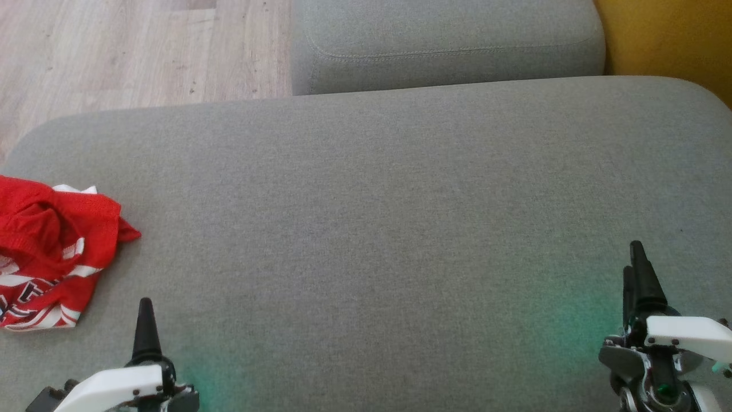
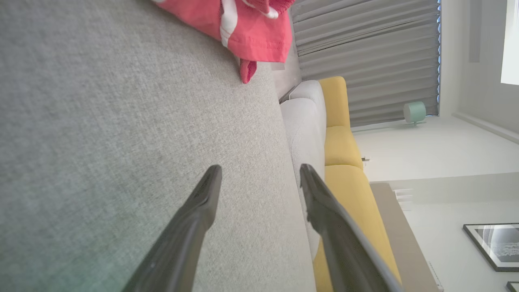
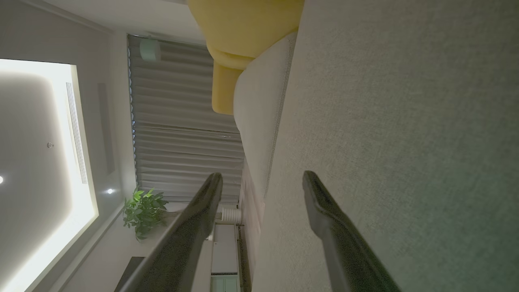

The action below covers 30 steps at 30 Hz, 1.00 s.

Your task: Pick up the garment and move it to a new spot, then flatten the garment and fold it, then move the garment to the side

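Red garment [image 1: 51, 252] on grey cushion [image 1: 400, 189]

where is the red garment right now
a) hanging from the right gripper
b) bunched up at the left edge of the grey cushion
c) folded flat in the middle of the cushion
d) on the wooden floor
b: the red garment lies crumpled at the left edge of the grey cushion, apart from the open left gripper.

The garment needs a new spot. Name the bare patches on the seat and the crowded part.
Free: the seat right of the garment, between left pincer and right pincer, up to the far cushion. Crowded: the left edge, under the garment.
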### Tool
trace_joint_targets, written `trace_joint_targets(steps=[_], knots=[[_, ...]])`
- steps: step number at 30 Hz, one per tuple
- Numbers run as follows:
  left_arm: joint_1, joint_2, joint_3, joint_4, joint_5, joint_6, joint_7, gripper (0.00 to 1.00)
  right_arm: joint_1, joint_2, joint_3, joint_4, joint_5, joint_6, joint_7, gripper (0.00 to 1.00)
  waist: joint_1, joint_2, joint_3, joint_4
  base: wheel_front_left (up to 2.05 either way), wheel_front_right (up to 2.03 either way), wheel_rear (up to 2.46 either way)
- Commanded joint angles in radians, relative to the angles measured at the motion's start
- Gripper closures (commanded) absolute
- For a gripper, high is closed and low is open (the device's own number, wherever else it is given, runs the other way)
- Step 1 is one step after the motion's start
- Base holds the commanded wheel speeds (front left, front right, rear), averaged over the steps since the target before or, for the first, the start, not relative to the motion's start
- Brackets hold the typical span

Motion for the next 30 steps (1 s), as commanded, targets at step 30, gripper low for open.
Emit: trace_joint_targets(steps=[30], knots=[[-0.049, 0.006, -0.024, -0.048, 0.505, 0.024, -0.096, 0.0, -0.06, -0.001, 0.036, -0.035, -0.529, 0.0, -0.098, 0.0, 0.0, 0.0, 0.008, -0.003, 0.0, 0.0, 0.0]])
